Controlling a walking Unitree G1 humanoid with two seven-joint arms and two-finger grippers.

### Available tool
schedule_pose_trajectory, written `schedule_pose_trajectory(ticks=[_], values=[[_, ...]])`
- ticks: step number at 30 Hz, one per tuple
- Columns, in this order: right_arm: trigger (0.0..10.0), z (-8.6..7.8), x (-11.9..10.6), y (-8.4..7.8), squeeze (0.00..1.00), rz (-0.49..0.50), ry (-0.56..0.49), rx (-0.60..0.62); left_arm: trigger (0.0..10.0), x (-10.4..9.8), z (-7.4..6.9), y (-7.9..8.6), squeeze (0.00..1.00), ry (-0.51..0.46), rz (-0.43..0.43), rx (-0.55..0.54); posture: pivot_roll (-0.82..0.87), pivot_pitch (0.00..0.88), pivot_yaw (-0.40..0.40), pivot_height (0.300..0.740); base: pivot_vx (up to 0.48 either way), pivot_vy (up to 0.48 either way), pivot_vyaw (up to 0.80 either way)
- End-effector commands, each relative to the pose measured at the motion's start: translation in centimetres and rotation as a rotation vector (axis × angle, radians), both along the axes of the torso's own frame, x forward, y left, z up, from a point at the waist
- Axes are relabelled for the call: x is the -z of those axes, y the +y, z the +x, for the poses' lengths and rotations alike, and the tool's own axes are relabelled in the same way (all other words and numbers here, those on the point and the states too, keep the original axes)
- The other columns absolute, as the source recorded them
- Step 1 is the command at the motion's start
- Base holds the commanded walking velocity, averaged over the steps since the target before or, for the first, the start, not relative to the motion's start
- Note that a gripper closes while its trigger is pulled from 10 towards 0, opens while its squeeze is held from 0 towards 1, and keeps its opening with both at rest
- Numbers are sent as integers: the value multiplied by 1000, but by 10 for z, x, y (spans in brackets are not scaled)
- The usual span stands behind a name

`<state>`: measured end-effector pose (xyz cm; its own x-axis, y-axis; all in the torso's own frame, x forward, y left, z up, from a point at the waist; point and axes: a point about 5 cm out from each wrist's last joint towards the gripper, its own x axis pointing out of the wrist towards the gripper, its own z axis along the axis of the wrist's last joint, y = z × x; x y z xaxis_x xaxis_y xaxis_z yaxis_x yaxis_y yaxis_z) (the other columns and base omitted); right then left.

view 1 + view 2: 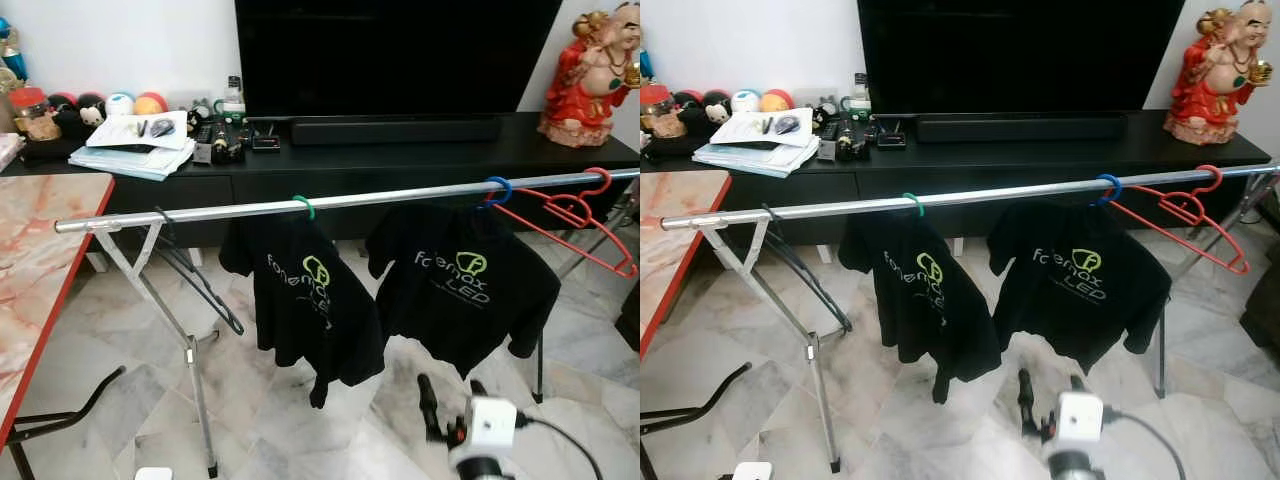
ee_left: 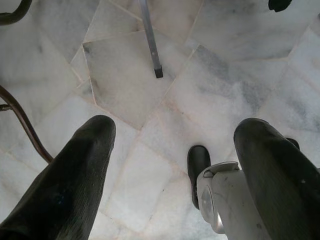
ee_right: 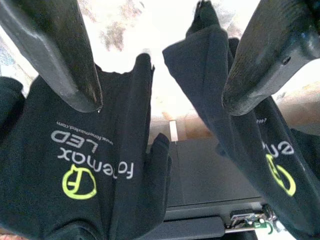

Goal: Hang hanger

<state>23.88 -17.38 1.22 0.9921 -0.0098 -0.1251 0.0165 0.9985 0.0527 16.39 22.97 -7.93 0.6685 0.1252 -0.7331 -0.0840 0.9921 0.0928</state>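
Note:
A silver rail (image 1: 400,197) runs across the room on crossed legs. On it hang an empty black hanger (image 1: 195,275) at the left, a green-hooked hanger (image 1: 303,206) with a black T-shirt (image 1: 310,310), a blue-hooked hanger (image 1: 497,188) with another black T-shirt (image 1: 465,290), and an empty red hanger (image 1: 575,215) at the right. My right gripper (image 1: 452,398) is low in front of the right T-shirt, open and holding nothing; its wrist view looks forward at both shirts (image 3: 90,170). My left gripper (image 2: 172,145) hangs open over the marble floor.
A marble-topped table with a red edge (image 1: 60,260) stands at the left. Behind the rail is a black console (image 1: 400,160) with a television, papers, small clutter and a red statue (image 1: 590,75). The rack's leg (image 1: 195,390) stands on the floor.

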Motion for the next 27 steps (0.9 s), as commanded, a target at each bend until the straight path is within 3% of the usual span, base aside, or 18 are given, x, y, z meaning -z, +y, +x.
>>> schedule_pose_trajectory(ticks=[1, 7, 13, 21, 27], values=[[10000, 6, -8, 5, 0, 20, -6, -20, 10000, 3, -7, 3, 0, 29, -8, -25, -53, 77, -31, 740, 0, 0, 0], [10000, 17, -16, 6, 0, 2, -27, -48, 10000, 8, -17, 1, 0, 75, -17, -32, -51, 68, -28, 740, 0, 0, 0], [10000, 21, -26, 6, 0, 23, -49, -76, 10000, 12, -25, 0, 0, 107, -21, -39, -49, 72, -26, 740, 0, 0, 767], [10000, 26, -32, 18, 0, 52, -69, -124, 10000, 12, -27, 5, 0, 120, -18, -37, -50, 66, -14, 740, 0, 0, 606], [10000, 26, -31, 16, 0, 64, -53, -108, 10000, 12, -25, 3, 0, 119, -21, -26, -53, 55, -11, 740, 81, 0, 0]])
